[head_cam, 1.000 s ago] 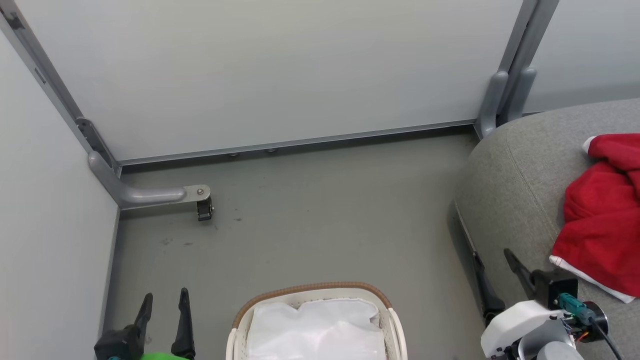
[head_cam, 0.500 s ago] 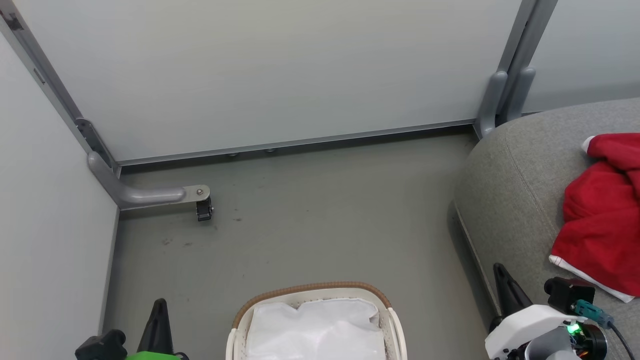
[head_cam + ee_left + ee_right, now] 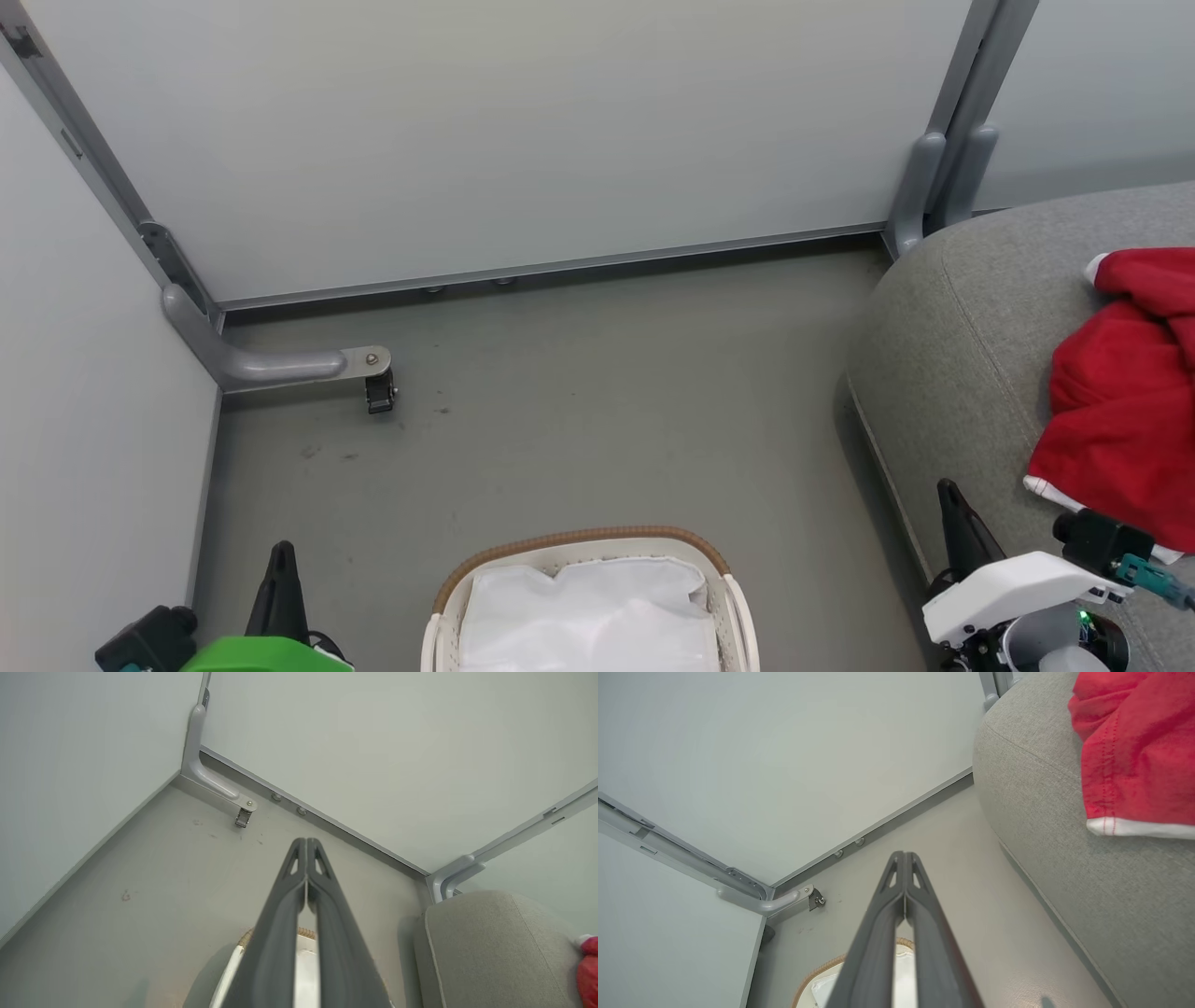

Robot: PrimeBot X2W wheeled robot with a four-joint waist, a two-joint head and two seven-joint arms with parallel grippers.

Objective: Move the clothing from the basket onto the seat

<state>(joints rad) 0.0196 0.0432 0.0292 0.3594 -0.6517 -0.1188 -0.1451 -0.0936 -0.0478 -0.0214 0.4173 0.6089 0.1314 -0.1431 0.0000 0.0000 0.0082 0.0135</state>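
Red clothing [image 3: 1125, 401] with a white hem lies heaped on the grey seat [image 3: 962, 355] at the right; it also shows in the right wrist view [image 3: 1134, 742] and as a sliver in the left wrist view [image 3: 589, 970]. The white basket [image 3: 583, 546] with a brown rim stands on the floor at the bottom centre, holding a plain white lining. My left gripper [image 3: 283, 555] is shut and empty left of the basket, fingers pressed together [image 3: 306, 842]. My right gripper [image 3: 948, 490] is shut and empty beside the seat's edge [image 3: 903, 856].
Pale partition walls [image 3: 504, 140] close the back and left. A grey bracket with a caster [image 3: 378, 387] sticks out at the back left. Grey floor [image 3: 607, 411] lies between the basket, the walls and the seat.
Both grippers went from open to shut, with nothing in them, and stayed in much the same place in the head view. The clothing and the basket have not moved.
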